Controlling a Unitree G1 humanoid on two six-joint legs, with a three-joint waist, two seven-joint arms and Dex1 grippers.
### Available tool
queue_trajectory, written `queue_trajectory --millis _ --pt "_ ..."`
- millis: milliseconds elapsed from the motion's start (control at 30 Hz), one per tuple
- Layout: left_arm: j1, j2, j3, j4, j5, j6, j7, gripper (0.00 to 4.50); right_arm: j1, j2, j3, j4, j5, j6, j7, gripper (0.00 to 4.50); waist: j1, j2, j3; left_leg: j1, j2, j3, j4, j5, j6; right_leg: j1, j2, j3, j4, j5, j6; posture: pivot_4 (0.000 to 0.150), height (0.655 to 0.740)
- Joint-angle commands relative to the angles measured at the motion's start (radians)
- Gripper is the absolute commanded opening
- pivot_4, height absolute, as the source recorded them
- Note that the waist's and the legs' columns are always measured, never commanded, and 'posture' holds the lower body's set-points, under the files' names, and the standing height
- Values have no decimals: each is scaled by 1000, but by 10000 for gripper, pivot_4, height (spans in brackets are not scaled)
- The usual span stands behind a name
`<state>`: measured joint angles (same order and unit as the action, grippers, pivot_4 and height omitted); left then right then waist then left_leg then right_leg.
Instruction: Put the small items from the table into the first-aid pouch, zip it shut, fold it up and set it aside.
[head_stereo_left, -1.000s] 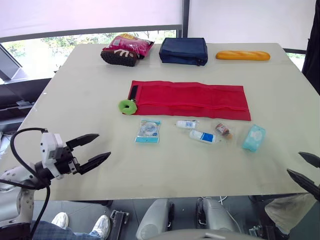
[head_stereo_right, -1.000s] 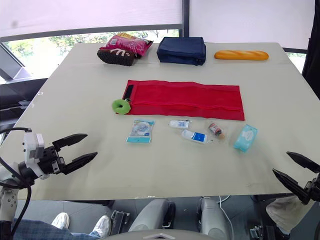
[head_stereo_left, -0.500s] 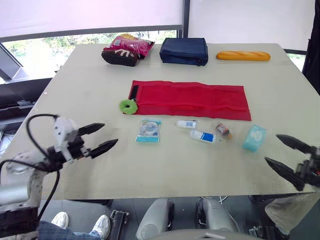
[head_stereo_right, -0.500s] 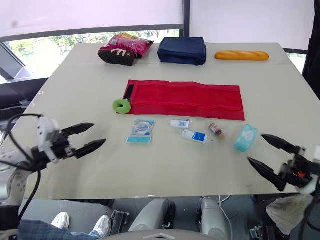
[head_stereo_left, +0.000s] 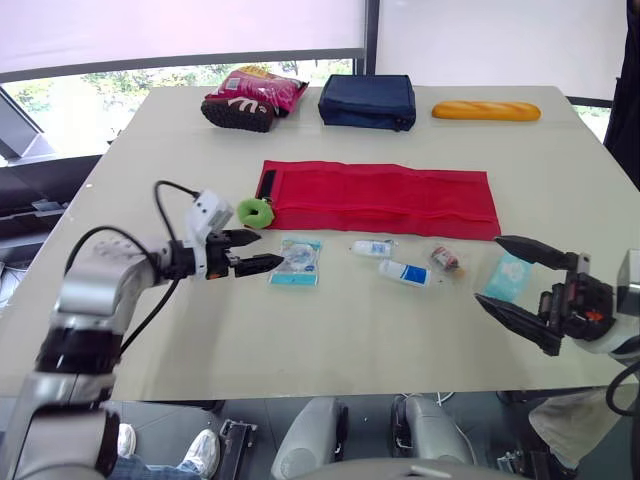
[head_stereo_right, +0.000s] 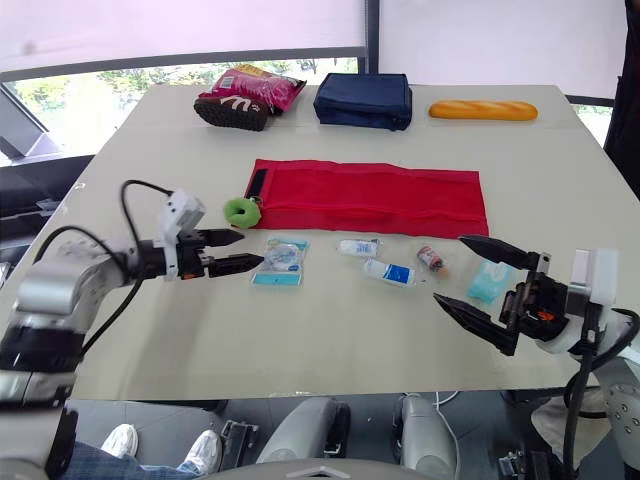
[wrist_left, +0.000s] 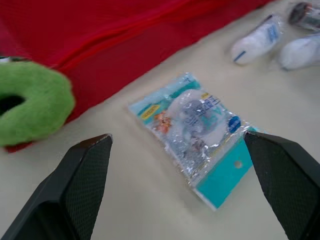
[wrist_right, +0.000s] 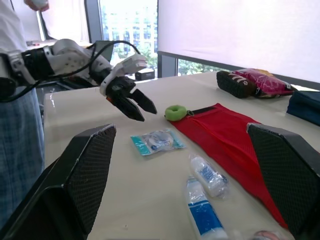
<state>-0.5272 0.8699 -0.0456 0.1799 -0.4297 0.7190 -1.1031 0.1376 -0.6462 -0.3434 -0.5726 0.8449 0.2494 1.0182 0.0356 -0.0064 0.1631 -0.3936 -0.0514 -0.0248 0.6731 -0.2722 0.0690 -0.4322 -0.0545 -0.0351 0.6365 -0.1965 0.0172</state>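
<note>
Left fingers (head_stereo_left: 258, 263) gape beside the blue packet (head_stereo_left: 297, 262) below the red pouch (head_stereo_left: 385, 198); right fingers (head_stereo_left: 530, 248) gape too.

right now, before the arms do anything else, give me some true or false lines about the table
1. The left gripper is open, close to the teal packet. True.
2. The red pouch is folded up. False: it lies spread out flat.
3. The right gripper is shut on the tissue pack. False: it is open and holds nothing; the pack lies on the table.
4. The baguette lies at the far edge, to the right of the navy bag. True.
</note>
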Motion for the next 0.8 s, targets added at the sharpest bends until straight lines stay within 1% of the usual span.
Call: queue_trajectory --millis 33,167,300,467,667,767,800 --pt "-161 0 -115 235 132 -172 -156 45000 -11 -1 29 -55 10 5 -15 44561 2 -1 0 0 0 0 0 0 0 0 0 0 0 0 0 1500 7395" --pt "-378 -76 -188 526 234 -373 -289 45000 -22 5 53 -94 12 9 -52 44561 6 -3 1 -2 -1 -1 3 0 0 0 0 -1 1 0 0 1500 7395" --pt "-507 -144 -235 749 339 -519 -346 45000 -22 9 68 -133 15 13 -91 44561 2 -4 2 -6 -1 -1 10 -1 3 0 0 -2 2 0 1 1500 7395" --pt "-565 -207 -276 909 445 -658 -380 45000 -28 11 87 -173 15 19 -136 44561 -11 -5 3 -6 -1 0 11 -4 7 0 0 -1 3 0 1 1500 7395" --pt "-567 -255 -281 1003 522 -733 -368 45000 -44 2 106 -209 13 38 -183 44561 -15 -7 3 -5 -1 -1 12 -5 9 0 -1 -2 5 0 1 1500 7395" --pt "-566 -264 -264 1016 528 -744 -363 36691 -29 -12 98 -218 0 58 -216 45000 -13 -7 3 -5 -2 -1 13 -5 9 0 -1 -2 5 0 1 1500 7395" --pt "-566 -267 -255 1019 527 -745 -359 32401 -26 -18 96 -219 -7 65 -224 45000 -13 -7 2 -5 -2 -1 13 -5 9 0 -1 -2 5 0 1 1500 7395"
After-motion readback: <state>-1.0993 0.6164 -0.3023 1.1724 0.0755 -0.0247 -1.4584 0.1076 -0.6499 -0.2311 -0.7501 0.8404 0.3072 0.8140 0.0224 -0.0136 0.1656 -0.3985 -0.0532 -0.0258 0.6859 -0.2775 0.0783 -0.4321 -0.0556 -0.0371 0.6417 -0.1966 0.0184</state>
